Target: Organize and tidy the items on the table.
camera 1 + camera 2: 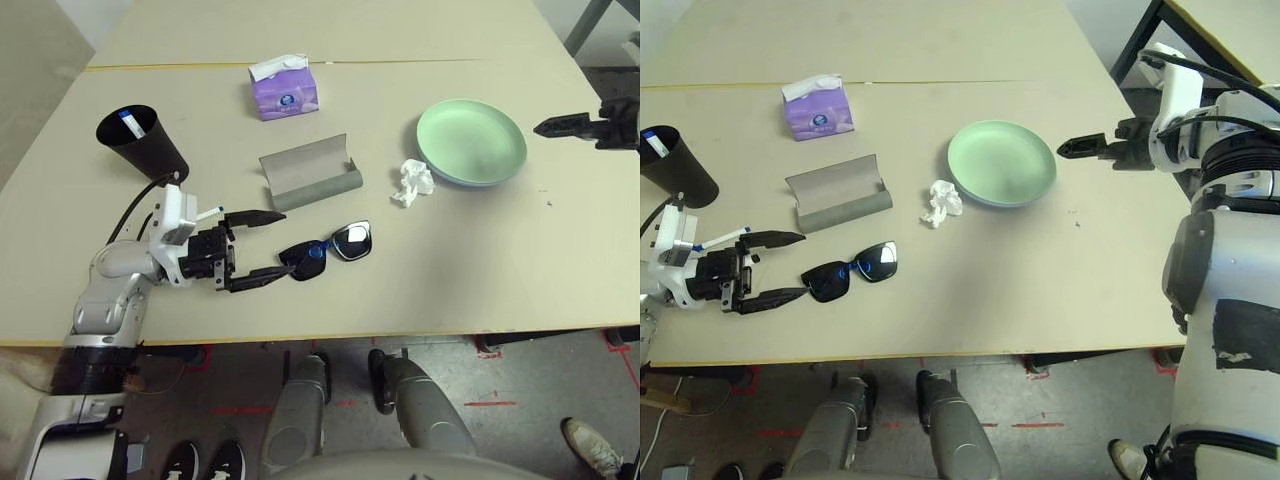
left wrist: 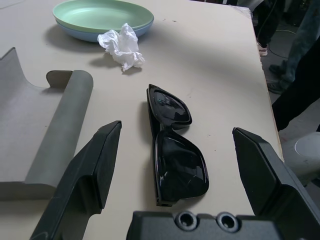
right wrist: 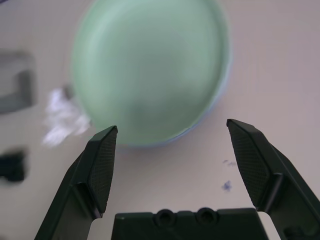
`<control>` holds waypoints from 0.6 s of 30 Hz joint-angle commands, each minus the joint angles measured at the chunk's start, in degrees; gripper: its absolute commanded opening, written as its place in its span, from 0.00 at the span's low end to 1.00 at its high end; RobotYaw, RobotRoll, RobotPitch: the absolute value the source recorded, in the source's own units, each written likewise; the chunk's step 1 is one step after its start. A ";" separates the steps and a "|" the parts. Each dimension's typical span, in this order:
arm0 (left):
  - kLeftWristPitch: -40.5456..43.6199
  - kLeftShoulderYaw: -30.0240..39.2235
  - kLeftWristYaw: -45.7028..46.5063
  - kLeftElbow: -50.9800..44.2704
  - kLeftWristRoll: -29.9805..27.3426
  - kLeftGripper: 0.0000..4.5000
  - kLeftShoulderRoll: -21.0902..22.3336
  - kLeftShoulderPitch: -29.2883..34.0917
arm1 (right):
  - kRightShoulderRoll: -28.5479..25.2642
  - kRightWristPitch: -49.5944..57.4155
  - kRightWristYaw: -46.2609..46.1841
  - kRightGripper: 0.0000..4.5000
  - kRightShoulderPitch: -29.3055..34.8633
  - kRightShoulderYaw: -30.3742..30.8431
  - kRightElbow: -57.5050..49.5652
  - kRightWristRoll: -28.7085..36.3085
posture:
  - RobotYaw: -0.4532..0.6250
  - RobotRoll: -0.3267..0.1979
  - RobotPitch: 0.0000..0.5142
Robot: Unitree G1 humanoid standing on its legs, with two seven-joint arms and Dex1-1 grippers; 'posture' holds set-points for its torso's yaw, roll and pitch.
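— 2 plates sit stacked on the table (image 1: 560,270), the light-green plate (image 1: 470,138) nested in the light-blue plate (image 1: 455,178), with the crumpled tissue (image 1: 412,182) just beside them.
— And the right gripper (image 1: 1072,147)?
— Its fingers are spread with nothing between them, and it hangs near the plates' right rim, apart from them.
— What about the left gripper (image 1: 262,247)?
— It is spread wide too, level above the table, with the black sunglasses (image 1: 328,249) lying just ahead of its fingertips, untouched.
— And the glasses case (image 1: 308,172)?
— It lies open beyond the sunglasses. 1 blue-capped pen (image 1: 128,120) stands in a black cup (image 1: 142,142), and a purple tissue box (image 1: 284,88) sits farther back.
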 commanded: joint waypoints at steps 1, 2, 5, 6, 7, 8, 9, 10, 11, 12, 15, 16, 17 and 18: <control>-0.53 0.54 -1.16 1.75 0.46 1.00 1.30 0.30 | -8.13 9.93 7.67 0.99 14.59 -1.79 -25.41 8.25 | 0.38 0.62 0.54; -0.64 0.64 -1.49 2.12 0.52 1.00 1.62 0.22 | -10.27 12.24 7.28 0.99 20.62 -4.75 -33.28 10.68 | 0.37 0.62 0.55; -0.92 0.90 -2.56 3.55 0.60 1.00 2.45 -0.45 | -11.55 25.77 4.31 0.99 40.11 -19.47 -58.66 18.36 | 0.36 0.62 0.56; -1.03 0.95 -2.87 4.14 0.63 1.00 2.63 -0.81 | -9.61 30.50 2.63 0.99 45.36 -24.27 -66.57 19.97 | 0.35 0.62 0.56; -1.07 0.93 -3.12 4.70 0.69 1.00 2.74 -1.23 | -6.34 33.49 0.27 0.99 50.11 -28.28 -73.82 20.65 | 0.34 0.62 0.56; -1.18 0.82 -3.35 5.13 0.82 1.00 2.83 -1.58 | -2.81 35.33 -2.60 0.99 53.50 -31.08 -79.14 20.67 | 0.33 0.62 0.56; -1.29 0.70 -3.57 5.55 0.93 1.00 2.87 -1.91 | 0.60 36.18 -5.69 0.99 55.87 -32.88 -82.92 20.41 | 0.33 0.62 0.55; -1.34 0.51 -3.80 5.96 1.04 1.00 2.87 -2.34 | 4.54 35.58 -9.39 0.99 57.53 -33.97 -85.45 19.56 | 0.32 0.62 0.55; -1.38 0.33 -4.04 6.28 1.14 1.00 2.85 -2.75 | 7.87 34.37 -12.92 0.99 58.69 -34.53 -87.00 18.76 | 0.32 0.62 0.55; -1.48 0.10 -4.31 6.75 1.30 1.00 2.83 -3.33 | 10.83 30.66 -16.56 0.99 60.35 -34.12 -88.12 17.72 | 0.32 0.62 0.54; -1.74 -0.28 -4.98 7.95 1.70 1.00 2.93 -4.92 | 17.26 19.97 -24.73 0.99 63.81 -31.69 -89.05 15.87 | 0.32 0.62 0.54; -1.76 -0.24 -5.16 8.26 1.77 1.00 3.07 -5.38 | 19.31 16.37 -27.23 0.99 64.28 -30.86 -88.50 15.36 | 0.32 0.62 0.54; -1.81 -0.15 -5.36 8.52 1.80 1.00 3.25 -5.73 | 20.91 13.07 -29.34 0.99 64.66 -30.12 -87.78 14.91 | 0.32 0.62 0.54; -1.91 0.04 -5.52 8.86 1.86 1.00 3.49 -6.02 | 22.61 9.46 -31.31 0.99 64.79 -29.49 -86.69 14.50 | 0.33 0.62 0.53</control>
